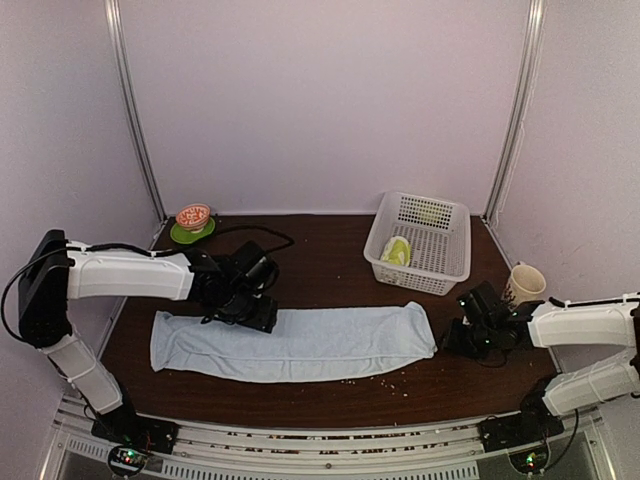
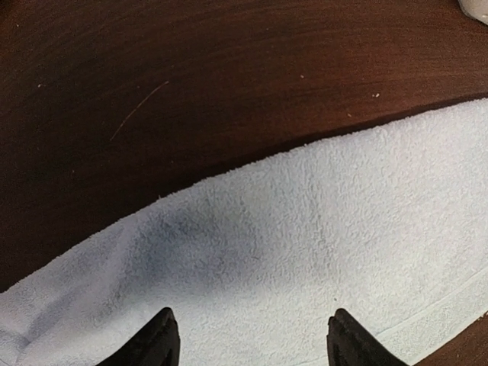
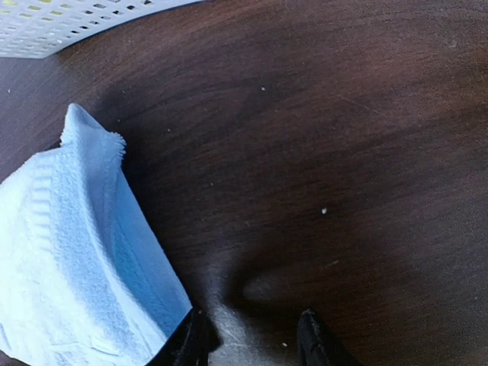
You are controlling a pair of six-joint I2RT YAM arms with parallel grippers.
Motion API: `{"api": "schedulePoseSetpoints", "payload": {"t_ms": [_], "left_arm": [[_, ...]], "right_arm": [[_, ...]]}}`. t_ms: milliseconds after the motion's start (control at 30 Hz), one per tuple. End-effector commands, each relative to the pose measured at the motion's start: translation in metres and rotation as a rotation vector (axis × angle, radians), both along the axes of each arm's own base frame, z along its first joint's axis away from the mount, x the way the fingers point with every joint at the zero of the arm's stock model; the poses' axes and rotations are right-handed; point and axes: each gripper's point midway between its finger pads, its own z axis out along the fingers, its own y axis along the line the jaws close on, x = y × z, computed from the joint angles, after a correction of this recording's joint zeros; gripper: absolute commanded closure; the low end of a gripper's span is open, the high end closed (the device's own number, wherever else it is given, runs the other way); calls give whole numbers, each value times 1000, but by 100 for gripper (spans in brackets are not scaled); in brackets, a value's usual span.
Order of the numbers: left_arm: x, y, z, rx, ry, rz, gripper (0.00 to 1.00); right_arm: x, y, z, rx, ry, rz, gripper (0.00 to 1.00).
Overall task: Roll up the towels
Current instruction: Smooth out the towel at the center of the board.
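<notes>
My left gripper (image 2: 248, 329) is hovering, jaws spread and empty, over the flat light-blue towel (image 1: 300, 345), and my right gripper (image 3: 252, 332) is sitting likewise spread beside its right end. Rolling is not yet begun, I judge, so one end needs pinching and turning over. Farther along the dark table (image 1: 330, 262), the white basket (image 1: 428, 272) is holding the yellow-green towel (image 1: 397, 250), with pale walls (image 1: 320, 100) behind.

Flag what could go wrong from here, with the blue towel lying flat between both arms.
The right jaws stand open over bare table beside the light-blue towel end, so closing may catch nothing.
The left jaws sit open over the towel's surface, not its edge; pinching there could bunch it.
The cup near the right arm could get knocked.
</notes>
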Motion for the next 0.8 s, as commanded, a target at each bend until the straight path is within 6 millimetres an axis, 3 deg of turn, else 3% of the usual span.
{"api": "schedulePoseSetpoints", "payload": {"t_ms": [0, 500, 600, 767], "left_arm": [[7, 8, -13, 26, -3, 19, 33], [0, 11, -37, 39, 45, 23, 35], [-2, 12, -39, 37, 50, 26, 35], [-4, 16, -43, 44, 53, 29, 36]], "right_arm": [[-1, 11, -10, 71, 37, -3, 60], [-10, 33, -18, 110, 102, 54, 60], [-15, 31, -26, 81, 132, 62, 68], [-22, 23, -32, 34, 162, 60, 92]]}}
